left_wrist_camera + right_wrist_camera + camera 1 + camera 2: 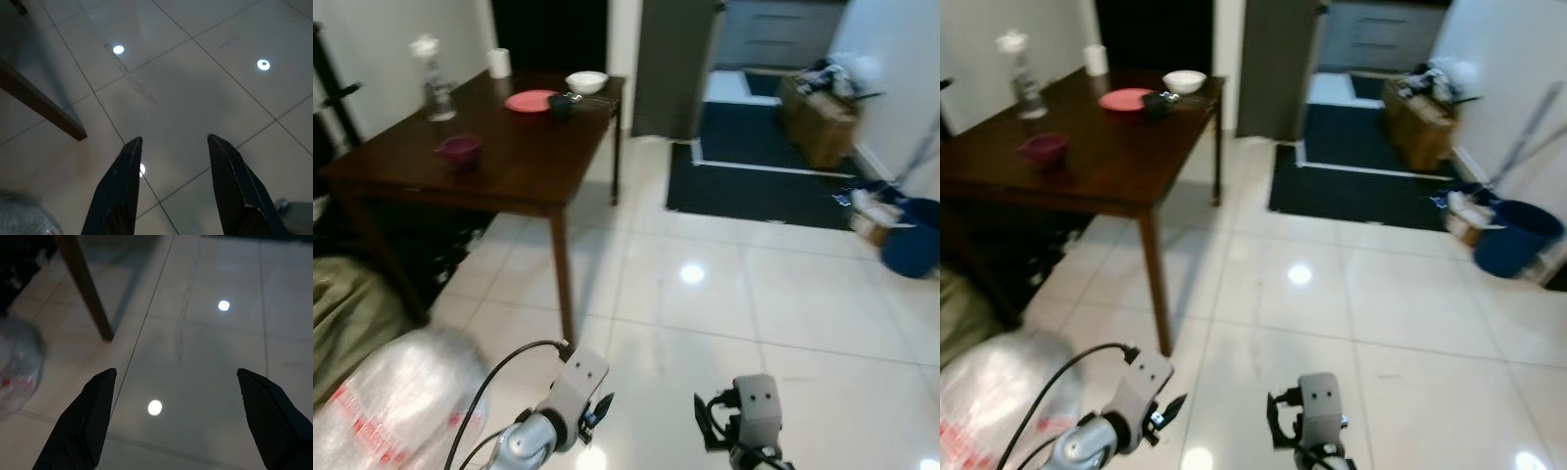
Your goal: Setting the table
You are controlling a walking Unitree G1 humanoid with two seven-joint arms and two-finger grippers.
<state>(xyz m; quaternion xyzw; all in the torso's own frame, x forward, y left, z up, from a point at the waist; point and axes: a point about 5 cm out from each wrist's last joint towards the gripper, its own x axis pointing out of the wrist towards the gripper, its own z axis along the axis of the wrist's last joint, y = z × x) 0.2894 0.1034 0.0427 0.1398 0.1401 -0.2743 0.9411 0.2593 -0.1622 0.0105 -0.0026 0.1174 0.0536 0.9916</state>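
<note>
A dark wooden table (524,162) stands to my left front. On it sit a purple bowl (460,150), a red plate (530,100), a small dark cup (562,106), a white bowl (586,81), a white cup (499,62) and a clear bottle (434,80). Both arms hang low over the white tiled floor. My left gripper (173,142) is open, nothing between its fingers. My right gripper (176,374) is open wide, also holding nothing. The wrists appear at the lower edge of the eye views, left (573,392) and right (754,406).
A table leg (564,279) stands just ahead of my left arm. A bundle in clear plastic wrap (386,401) lies at the lower left. A dark rug (759,176), a cardboard box (818,117) and a blue bucket (1513,238) are to the right.
</note>
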